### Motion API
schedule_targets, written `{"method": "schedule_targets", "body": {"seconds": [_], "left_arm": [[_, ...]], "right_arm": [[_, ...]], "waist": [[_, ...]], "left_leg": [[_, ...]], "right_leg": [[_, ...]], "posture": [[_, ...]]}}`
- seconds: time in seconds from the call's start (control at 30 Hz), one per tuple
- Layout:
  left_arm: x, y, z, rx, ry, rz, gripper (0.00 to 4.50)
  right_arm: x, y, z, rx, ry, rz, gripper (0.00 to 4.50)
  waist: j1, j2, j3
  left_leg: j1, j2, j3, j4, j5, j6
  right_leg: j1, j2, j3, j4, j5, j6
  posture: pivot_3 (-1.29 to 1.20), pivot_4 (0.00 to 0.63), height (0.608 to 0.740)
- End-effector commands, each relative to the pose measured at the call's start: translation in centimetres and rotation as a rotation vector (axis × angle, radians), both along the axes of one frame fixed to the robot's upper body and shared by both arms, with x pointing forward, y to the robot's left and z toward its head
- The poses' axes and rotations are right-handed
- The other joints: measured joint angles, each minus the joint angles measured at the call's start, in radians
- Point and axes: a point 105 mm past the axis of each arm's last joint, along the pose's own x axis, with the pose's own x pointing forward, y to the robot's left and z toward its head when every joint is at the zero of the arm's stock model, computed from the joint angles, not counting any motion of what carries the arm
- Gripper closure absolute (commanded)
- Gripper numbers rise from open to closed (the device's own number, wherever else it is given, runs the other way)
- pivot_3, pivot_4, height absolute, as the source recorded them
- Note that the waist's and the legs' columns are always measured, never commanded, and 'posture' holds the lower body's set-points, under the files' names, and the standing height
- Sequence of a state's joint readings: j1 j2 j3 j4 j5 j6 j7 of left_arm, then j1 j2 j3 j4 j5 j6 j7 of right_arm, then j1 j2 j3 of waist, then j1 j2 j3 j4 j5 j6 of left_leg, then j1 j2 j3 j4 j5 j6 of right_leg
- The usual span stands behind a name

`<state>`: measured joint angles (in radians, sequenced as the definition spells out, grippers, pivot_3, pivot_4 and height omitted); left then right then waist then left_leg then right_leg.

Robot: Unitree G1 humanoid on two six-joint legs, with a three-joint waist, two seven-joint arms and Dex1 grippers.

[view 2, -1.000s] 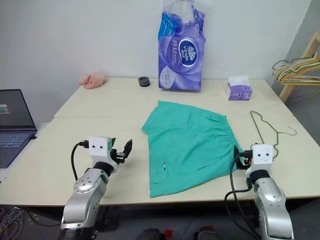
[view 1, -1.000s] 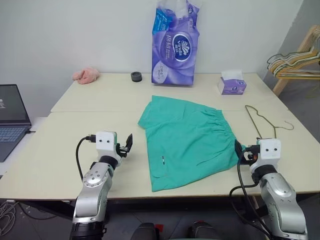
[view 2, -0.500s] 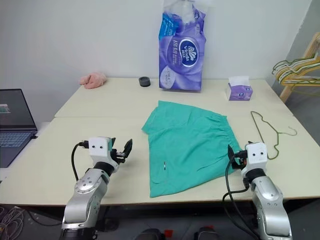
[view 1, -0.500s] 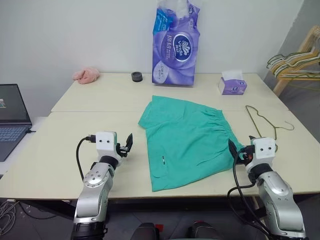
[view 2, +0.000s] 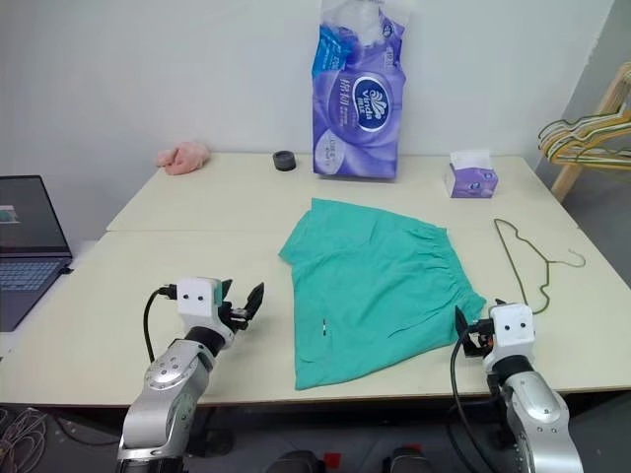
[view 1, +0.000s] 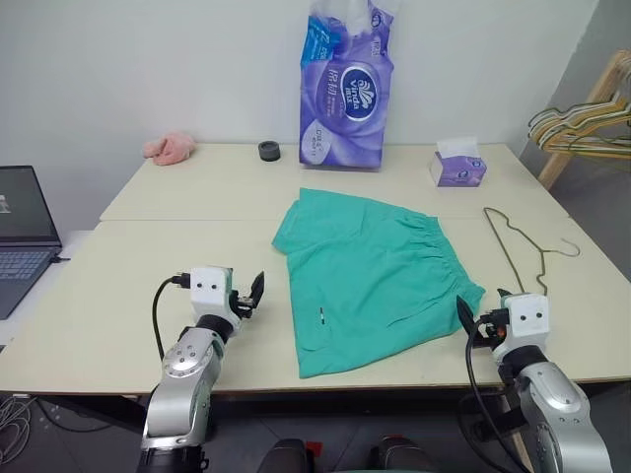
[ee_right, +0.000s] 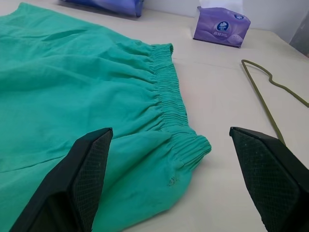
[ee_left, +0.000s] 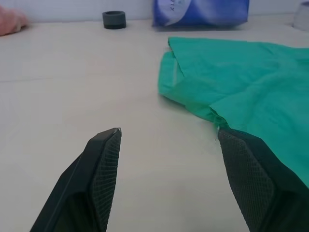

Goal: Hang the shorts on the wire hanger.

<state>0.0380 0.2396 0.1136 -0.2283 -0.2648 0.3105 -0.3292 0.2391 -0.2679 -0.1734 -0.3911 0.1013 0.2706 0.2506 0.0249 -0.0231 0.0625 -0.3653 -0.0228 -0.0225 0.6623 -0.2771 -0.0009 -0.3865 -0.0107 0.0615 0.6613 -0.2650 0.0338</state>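
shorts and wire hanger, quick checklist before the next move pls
1. Shorts lie flat on the table, nothing on top: ok.
2. Wire hanger lies apart from the waistband, on the robot's right: ok.
3. Left gripper open, holding nothing, near the shorts' hem side: ok.
4. Right gripper open, holding nothing, facing the waistband corner: ok.
5. Shorts on the hanger: not ok, not yet done.
6. Tissue box well behind both: ok.

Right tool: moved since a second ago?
Yes. The right tool has pulled back toward the robot, now just off the shorts' waistband corner.
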Motion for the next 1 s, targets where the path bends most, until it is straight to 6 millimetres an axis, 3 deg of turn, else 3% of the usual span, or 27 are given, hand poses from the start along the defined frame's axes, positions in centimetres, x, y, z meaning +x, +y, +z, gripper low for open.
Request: {"method": "schedule_targets", "body": {"seconds": [0.03,0.1,0.23,0.43,0.63,0.83,1.0], "left_arm": [[-0.7,-2.0,1.9,0.025,-0.060,-0.185,0.59],[-1.2,-3.0,1.9,0.056,-0.049,-0.278,0.06],[-3.2,-6.2,1.2,0.153,0.021,-0.614,0.02],[-5.1,-7.3,0.2,0.274,0.173,-0.959,0.02],[-5.1,-7.6,-1.4,0.396,0.219,-1.060,0.02],[-5.5,-7.9,-2.9,0.477,0.235,-1.116,0.02],[-4.9,-7.4,-4.0,0.558,0.209,-1.095,1.17]], "right_arm": [[0.2,0.5,2.2,-0.028,-0.079,0.049,0.34],[0.1,0.8,2.2,-0.036,-0.074,0.081,0.34],[-1.5,3.9,1.5,-0.056,-0.001,0.348,0.34],[-4.5,6.1,2.1,-0.049,0.108,0.641,0.34],[-5.9,6.3,2.8,-0.102,0.157,0.770,0.34],[-6.2,5.3,2.1,-0.175,0.153,0.749,0.34],[-6.3,4.1,1.2,-0.256,0.146,0.730,0.34]], "waist": [[-0.001,0.000,0.001],[-0.003,0.002,0.002],[-0.006,0.004,0.004],[-0.012,0.005,0.006],[-0.039,0.003,0.008],[-0.056,0.001,0.010],[-0.057,0.001,0.010]], "left_leg": [[0.000,0.000,0.000,0.000,0.000,0.000],[0.001,0.000,0.000,0.000,0.000,0.000],[0.001,0.000,0.001,0.000,0.000,0.000],[0.000,0.000,0.000,-0.001,0.000,0.000],[0.001,0.000,0.001,0.000,-0.001,0.001],[0.000,0.001,0.000,-0.001,-0.001,0.000],[0.001,0.001,0.001,-0.001,-0.001,0.000]], "right_leg": [[0.000,0.000,0.000,0.000,0.000,0.000],[0.000,0.000,0.000,0.000,-0.003,-0.005],[0.000,0.000,0.000,0.000,-0.004,-0.007],[0.000,0.001,-0.001,0.000,-0.007,-0.007],[0.001,0.001,0.001,0.000,-0.006,-0.007],[0.000,0.001,0.000,0.000,-0.005,-0.005],[0.000,0.000,0.000,-0.001,-0.004,-0.003]], "posture": [[0.08,0.039,0.740],[0.07,0.039,0.740],[0.03,0.036,0.740],[-0.02,0.037,0.740],[-0.06,0.040,0.740],[-0.07,0.044,0.740],[-0.09,0.047,0.740]]}}
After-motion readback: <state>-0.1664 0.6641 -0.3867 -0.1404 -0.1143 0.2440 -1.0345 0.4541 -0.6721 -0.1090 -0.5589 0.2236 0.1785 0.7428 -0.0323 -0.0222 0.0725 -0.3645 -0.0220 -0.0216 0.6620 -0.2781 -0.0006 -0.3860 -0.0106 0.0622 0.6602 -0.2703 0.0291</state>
